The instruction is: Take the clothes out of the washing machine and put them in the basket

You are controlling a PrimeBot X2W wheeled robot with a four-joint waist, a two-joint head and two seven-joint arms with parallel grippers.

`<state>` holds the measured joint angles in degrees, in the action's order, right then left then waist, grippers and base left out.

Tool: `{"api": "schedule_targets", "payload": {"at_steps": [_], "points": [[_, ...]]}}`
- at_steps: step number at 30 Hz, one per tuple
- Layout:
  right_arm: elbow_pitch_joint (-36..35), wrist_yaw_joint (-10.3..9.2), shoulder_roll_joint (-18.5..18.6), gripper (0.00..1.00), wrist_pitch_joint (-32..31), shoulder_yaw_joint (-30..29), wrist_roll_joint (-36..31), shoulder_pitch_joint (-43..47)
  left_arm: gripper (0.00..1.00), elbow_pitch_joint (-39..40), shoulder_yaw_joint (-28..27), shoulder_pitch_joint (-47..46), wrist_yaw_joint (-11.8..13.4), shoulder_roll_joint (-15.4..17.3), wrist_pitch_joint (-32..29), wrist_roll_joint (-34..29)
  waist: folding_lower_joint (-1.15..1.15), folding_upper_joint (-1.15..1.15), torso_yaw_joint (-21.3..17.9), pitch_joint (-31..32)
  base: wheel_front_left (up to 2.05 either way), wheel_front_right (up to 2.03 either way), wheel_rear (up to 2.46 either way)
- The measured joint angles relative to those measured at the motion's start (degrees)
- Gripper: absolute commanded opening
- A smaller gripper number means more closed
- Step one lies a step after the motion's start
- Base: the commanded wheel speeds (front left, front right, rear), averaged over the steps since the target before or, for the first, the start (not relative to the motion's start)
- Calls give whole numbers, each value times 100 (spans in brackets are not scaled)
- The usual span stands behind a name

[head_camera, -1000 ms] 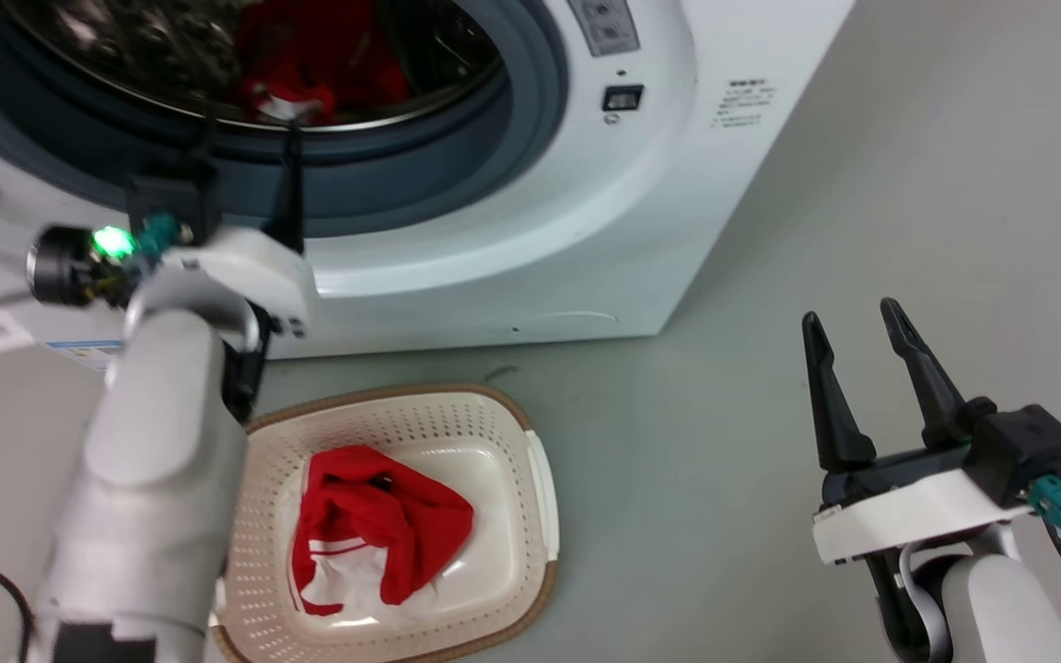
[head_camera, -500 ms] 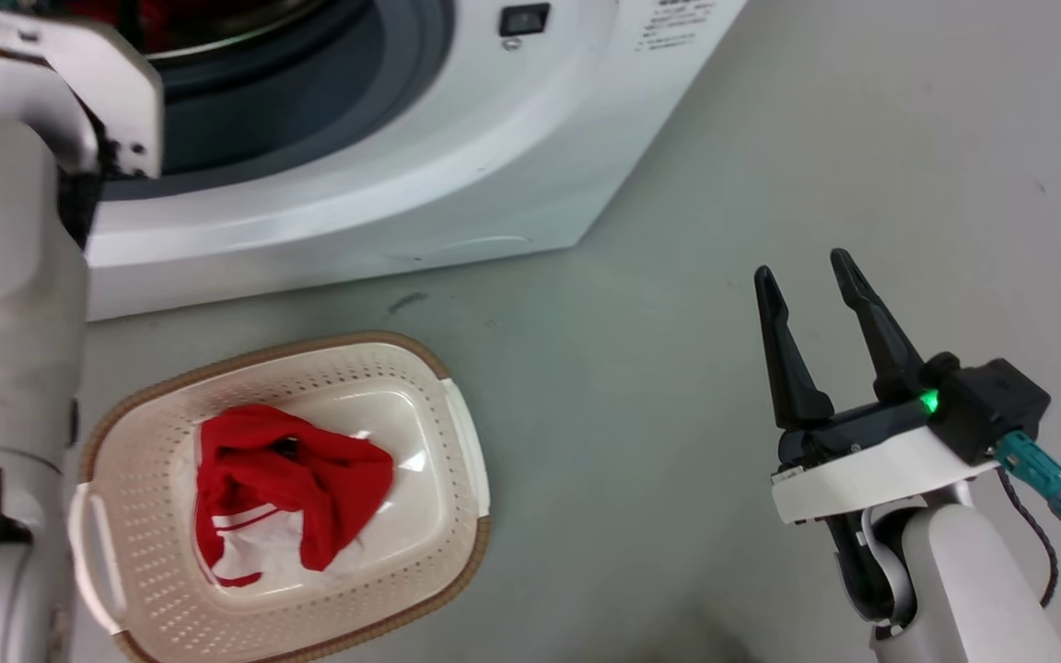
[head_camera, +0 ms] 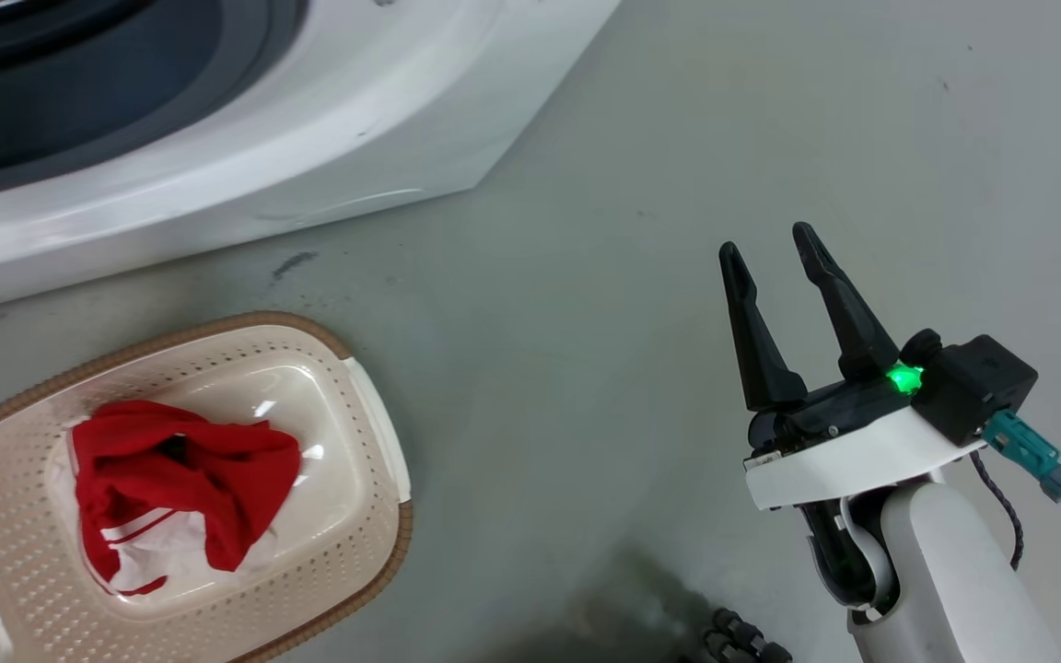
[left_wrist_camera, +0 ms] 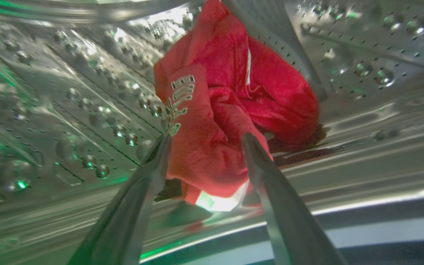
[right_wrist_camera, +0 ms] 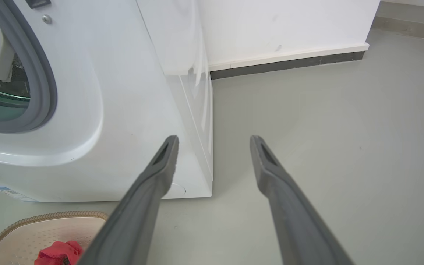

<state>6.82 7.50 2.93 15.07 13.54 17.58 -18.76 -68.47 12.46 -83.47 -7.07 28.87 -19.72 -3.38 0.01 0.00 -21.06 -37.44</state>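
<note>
Left hand (left_wrist_camera: pixel 206 137) inside steel drum (left_wrist_camera: pixel 50 92), fingers apart, straddling near fold of red garment (left_wrist_camera: pixel 230 84); contact unclear. Second red garment (head_camera: pixel 171 470) crumpled in basket (head_camera: pixel 374 543) on floor (head_camera: pixel 586 276), just near side of washing machine (head_camera: pixel 309 129). Right hand (head_camera: pixel 767 241) hovers over floor, well right of basket, fingers apart, empty.

The washing machine (head_camera: pixel 217 175) takes the upper left, its white front curving below the dark porthole rim (head_camera: pixel 79 120), with a dark scuff (head_camera: pixel 294 264) on the grey floor (head_camera: pixel 586 276) just before it. At the lower left the basket (head_camera: pixel 360 525) holds a crumpled red garment (head_camera: pixel 180 470) with white trim. At the lower right the right gripper (head_camera: pixel 767 241) hangs over bare floor, well apart from the basket, fingers spread, a green light (head_camera: pixel 904 378) at its base
</note>
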Motion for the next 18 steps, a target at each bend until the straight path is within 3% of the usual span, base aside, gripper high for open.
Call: {"api": "schedule_targets", "payload": {"at_steps": [8, 14, 15, 16, 18], "points": [[-64, 0, -1, 100, 1, 174, 169, -58, 100, -214, 65, -586, -26, 282, -1352, 63, 0, 0, -317, -281, 0, 0, 0], [-66, 0, -1, 100, 1, 213, 232, -66, 100, -243, 46, -673, 26, 356, -1914, 186, 0, 0, -440, -374, 0, 0, 0], [-63, 0, -1, 100, 1, 212, 241, -66, 83, -241, 33, -673, 54, 355, -1971, 218, 0, 0, -443, -371, 0, 0, 0], [-57, 1, -1, 100, 1, 213, 245, -66, 44, -236, 29, -673, 77, 357, -2023, 225, 0, 0, -444, -367, 0, 0, 0], [-44, 0, -1, 100, 1, 214, 246, -67, 0, -233, 9, -666, 115, 363, -2113, 277, 0, 0, -447, -348, 0, 0, 0]]}}
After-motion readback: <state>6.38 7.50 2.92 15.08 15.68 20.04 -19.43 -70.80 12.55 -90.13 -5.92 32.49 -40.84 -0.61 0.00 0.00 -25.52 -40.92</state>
